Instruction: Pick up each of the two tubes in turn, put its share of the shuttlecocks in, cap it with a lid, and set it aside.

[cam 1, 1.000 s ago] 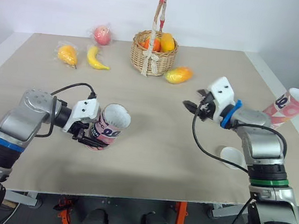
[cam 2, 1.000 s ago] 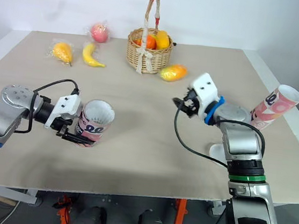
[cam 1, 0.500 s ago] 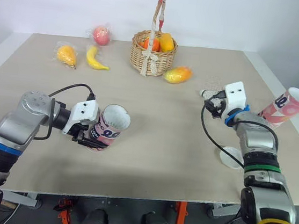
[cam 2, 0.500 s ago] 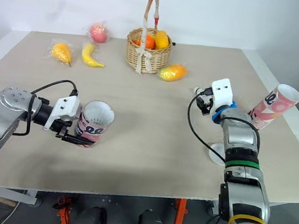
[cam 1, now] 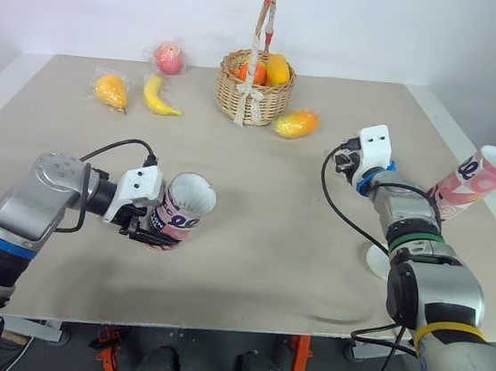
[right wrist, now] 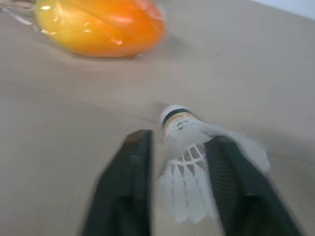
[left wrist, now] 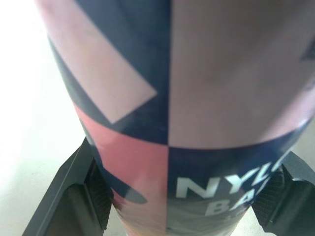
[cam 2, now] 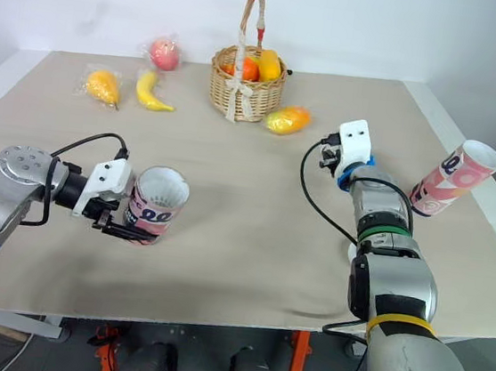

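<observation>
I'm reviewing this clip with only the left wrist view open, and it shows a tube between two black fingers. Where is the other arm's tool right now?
Observer: The right tool is open, with one finger on either side of a shuttlecock that lies on the table.
Operator: How is the tube in my view being held?
Observer: The left tool grips the tube near its lower end. The tube is tilted, and its open mouth has no lid on it.
Operator: And the other one?
Observer: The second tube leans at the table's right edge, also uncapped.
</observation>
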Robot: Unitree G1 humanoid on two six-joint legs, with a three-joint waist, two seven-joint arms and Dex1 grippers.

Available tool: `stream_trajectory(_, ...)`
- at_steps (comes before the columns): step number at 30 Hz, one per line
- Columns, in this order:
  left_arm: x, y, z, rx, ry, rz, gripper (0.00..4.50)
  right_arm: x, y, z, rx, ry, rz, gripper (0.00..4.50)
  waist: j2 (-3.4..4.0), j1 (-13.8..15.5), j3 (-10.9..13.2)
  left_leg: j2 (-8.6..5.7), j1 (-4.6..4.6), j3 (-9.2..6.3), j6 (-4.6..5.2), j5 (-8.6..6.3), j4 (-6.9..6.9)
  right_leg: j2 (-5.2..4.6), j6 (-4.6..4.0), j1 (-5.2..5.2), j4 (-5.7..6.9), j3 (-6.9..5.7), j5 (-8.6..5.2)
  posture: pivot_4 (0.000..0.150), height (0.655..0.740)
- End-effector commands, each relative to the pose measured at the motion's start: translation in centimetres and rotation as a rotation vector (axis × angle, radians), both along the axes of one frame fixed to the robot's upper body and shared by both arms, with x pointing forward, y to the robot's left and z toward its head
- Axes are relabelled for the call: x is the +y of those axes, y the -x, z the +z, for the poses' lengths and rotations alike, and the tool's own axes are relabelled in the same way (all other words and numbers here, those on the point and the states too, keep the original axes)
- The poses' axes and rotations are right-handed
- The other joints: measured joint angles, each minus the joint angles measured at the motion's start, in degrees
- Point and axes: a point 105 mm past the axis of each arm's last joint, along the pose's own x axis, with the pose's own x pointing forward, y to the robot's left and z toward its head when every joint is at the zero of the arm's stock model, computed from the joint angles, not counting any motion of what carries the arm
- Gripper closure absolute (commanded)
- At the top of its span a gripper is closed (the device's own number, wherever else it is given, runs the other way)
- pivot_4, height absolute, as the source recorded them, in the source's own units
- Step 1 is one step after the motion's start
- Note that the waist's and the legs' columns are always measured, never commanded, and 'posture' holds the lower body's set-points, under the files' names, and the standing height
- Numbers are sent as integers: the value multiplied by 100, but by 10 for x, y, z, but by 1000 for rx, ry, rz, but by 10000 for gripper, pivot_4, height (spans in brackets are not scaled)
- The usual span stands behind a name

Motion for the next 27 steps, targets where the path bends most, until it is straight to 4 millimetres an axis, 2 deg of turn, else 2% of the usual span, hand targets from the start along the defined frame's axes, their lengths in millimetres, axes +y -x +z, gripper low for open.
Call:
stream_trajectory(1,3,3,-3,7,-16,12,12927,-4,-2,22,-70,-21,3,44920,0,-8,0,0,0,0,0,0,0,-1,0,0,0,0,0,1500,7400)
stream_trajectory(5,4,3,-4,8,-17,10,12927,-9,-1,19,-66,-11,-9,44920,0,-11,0,-1,3,-1,0,0,-9,0,-1,0,-1,0,-1,1500,7400)
stream_trajectory(8,3,3,-4,8,-18,5,12927,-12,0,24,-81,-32,-6,44920,0,-12,0,-1,4,0,0,0,-13,0,-3,0,-1,0,-2,1500,7400)
stream_trajectory(12,3,4,-5,10,-20,-2,12927,-14,6,55,-181,-68,86,44920,2,-9,1,-3,4,-1,0,0,-19,-1,-5,0,-4,0,-3,1500,7400)
stream_trajectory(14,3,4,-5,13,-20,-4,12927,-2,18,77,-247,-67,230,44920,2,-10,1,-4,6,0,0,0,-24,-2,-5,-1,-5,1,-4,1500,7400)
stream_trajectory(15,3,4,-6,13,-21,-4,12927,10,32,90,-284,-50,349,44920,2,1,1,-4,6,-1,0,0,-25,-2,-6,0,-6,1,-4,1500,7400)
stream_trajectory(16,3,3,-6,14,-22,-5,12927,34,64,106,-333,-16,564,44920,4,42,2,-4,5,-3,0,0,-29,-2,-5,-1,-7,0,-5,1500,7400)
stream_trajectory(17,3,3,-6,15,-22,-5,12927,54,92,111,-345,14,728,44920,7,51,2,-3,2,-10,0,0,-35,-1,-8,-1,-11,-7,-10,1500,7400)
stream_trajectory(19,4,3,-6,16,-24,-7,12927,85,150,107,-324,104,1017,44920,24,51,-4,-3,-1,-21,2,-3,-45,-1,-14,-3,-9,-17,-18,1500,7400)
stream_trajectory(21,3,2,-6,17,-25,-10,12927,108,189,104,-307,182,1193,44920,29,47,-4,-2,11,-21,2,-6,-51,1,-19,2,-9,-17,-19,1500,7400)
stream_trajectory(23,3,1,-6,16,-26,-13,12927,123,201,106,-312,217,1253,44920,29,45,-3,-1,21,-21,1,-6,-51,2,10,10,-8,-19,-37,1500,7400)
stream_trajectory(27,2,-1,-5,12,-25,-21,12927,150,208,111,-325,235,1321,44920,24,20,0,6,32,-6,5,10,-34,4,-1,14,-8,-13,-17,1500,7400)
